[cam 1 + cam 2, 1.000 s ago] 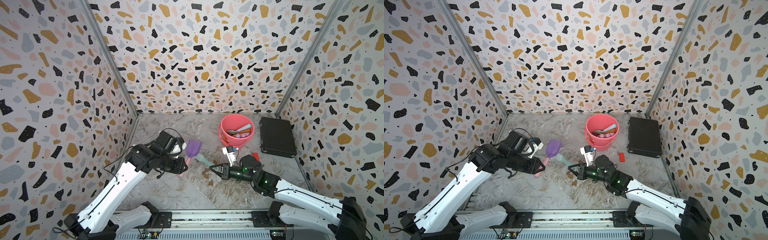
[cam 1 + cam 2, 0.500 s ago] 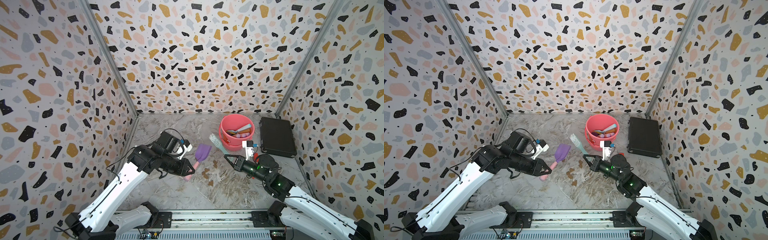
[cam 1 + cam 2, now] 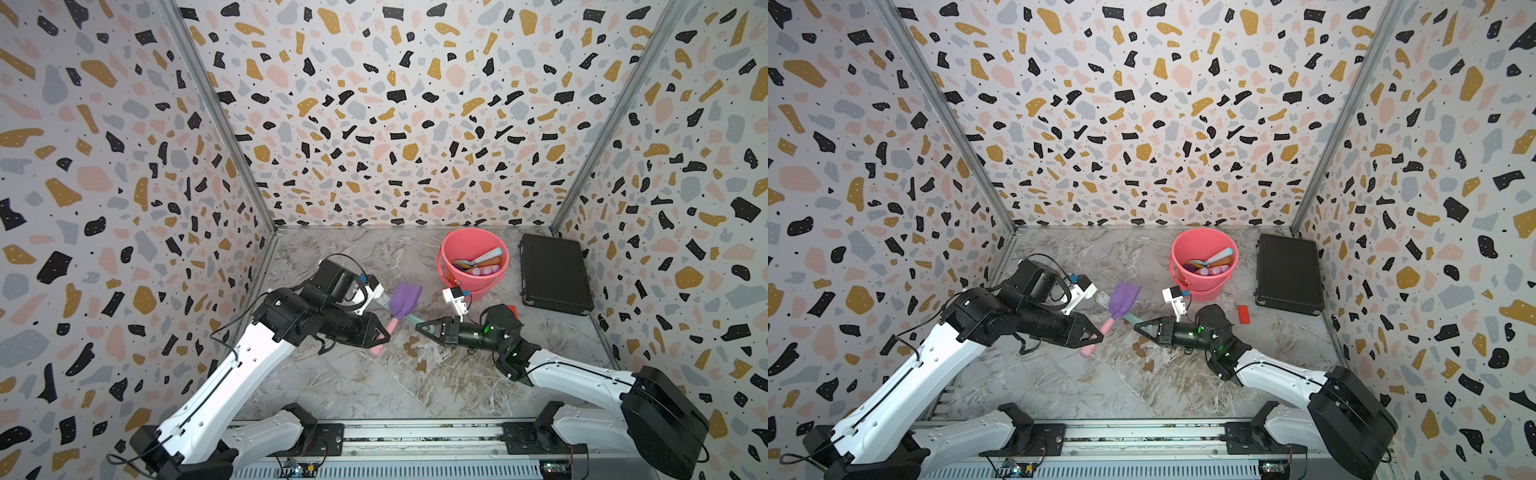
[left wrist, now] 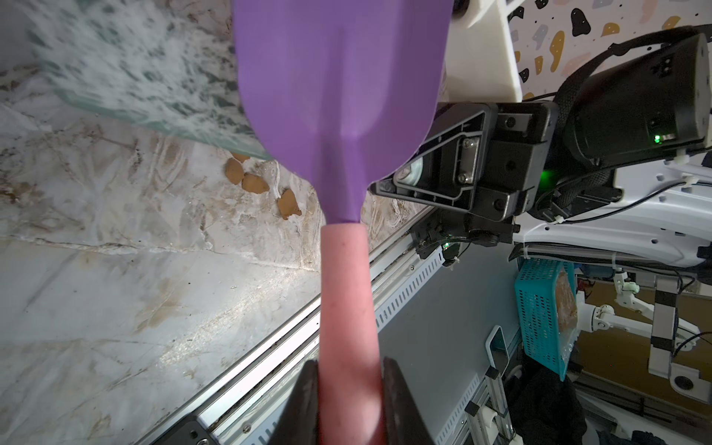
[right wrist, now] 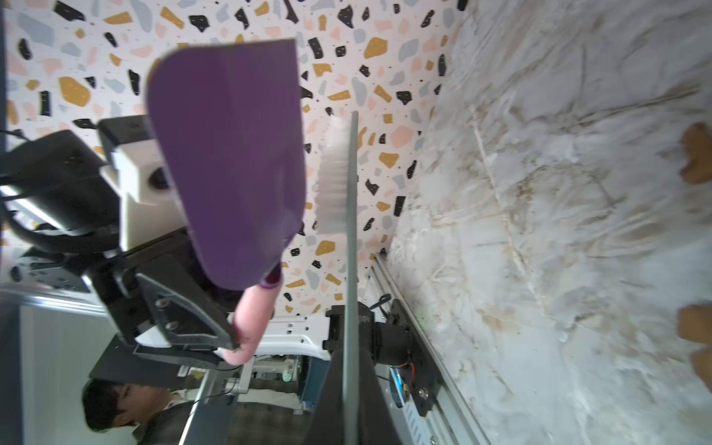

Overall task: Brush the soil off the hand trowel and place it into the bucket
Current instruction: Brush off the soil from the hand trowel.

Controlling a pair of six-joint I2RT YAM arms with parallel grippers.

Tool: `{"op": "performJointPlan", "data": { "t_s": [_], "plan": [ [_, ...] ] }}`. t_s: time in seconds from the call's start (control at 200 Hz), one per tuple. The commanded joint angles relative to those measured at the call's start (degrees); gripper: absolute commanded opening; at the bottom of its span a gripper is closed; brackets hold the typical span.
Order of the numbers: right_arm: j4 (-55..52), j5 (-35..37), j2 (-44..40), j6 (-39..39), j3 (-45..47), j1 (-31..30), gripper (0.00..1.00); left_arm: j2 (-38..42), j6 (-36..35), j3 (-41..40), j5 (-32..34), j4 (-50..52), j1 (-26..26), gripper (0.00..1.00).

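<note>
- The left gripper (image 3: 380, 332) is clamped on the pink handle of the trowel (image 3: 405, 301). In the left wrist view, its fingers (image 4: 304, 404) press the handle from both sides.
- The trowel is held off the table (image 3: 374, 386), with its purple blade pointing toward the back wall. It is left of the bucket (image 3: 482, 286) and apart from it.
- No soil shows on either blade face visible in the wrist views.
- The right gripper (image 3: 422, 326) is closed on the thin grey-green handle of a brush (image 5: 351, 231).
- The brush's white bristles face the blade and sit just beside it. Whether they touch cannot be told.
- In both top views, the brush runs beneath the blade.
- Several brown blobs of soil (image 3: 413, 345) lie on the table between the two grippers.
- The coral-pink bucket stands upright near the back wall with other tool handles inside it.
- A black case (image 3: 552, 274) lies flat to the right of the bucket.
- A small red object (image 3: 1243, 314) lies on the table near the case.
</note>
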State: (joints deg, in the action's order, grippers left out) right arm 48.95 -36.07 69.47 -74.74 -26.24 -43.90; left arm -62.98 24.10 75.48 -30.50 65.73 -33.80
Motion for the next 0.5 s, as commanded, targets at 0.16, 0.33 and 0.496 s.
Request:
{"op": "performJointPlan", "data": {
  "t_s": [0.16,0.33,0.496],
  "plan": [
    [8.8,1.3,-4.2,-2.5,0.1,0.5,0.00,0.3,-0.2,-0.4,0.0,-0.1,1.1,0.00],
    [3.8,5.6,-8.7,-1.1,1.2,3.4,0.00,0.7,0.0,-1.0,-4.6,-1.7,1.2,0.00],
    [-4.6,8.5,-14.3,1.7,2.4,7.9,0.00,1.3,0.1,-1.3,-7.3,-2.4,1.2,0.00]
  ]
}}
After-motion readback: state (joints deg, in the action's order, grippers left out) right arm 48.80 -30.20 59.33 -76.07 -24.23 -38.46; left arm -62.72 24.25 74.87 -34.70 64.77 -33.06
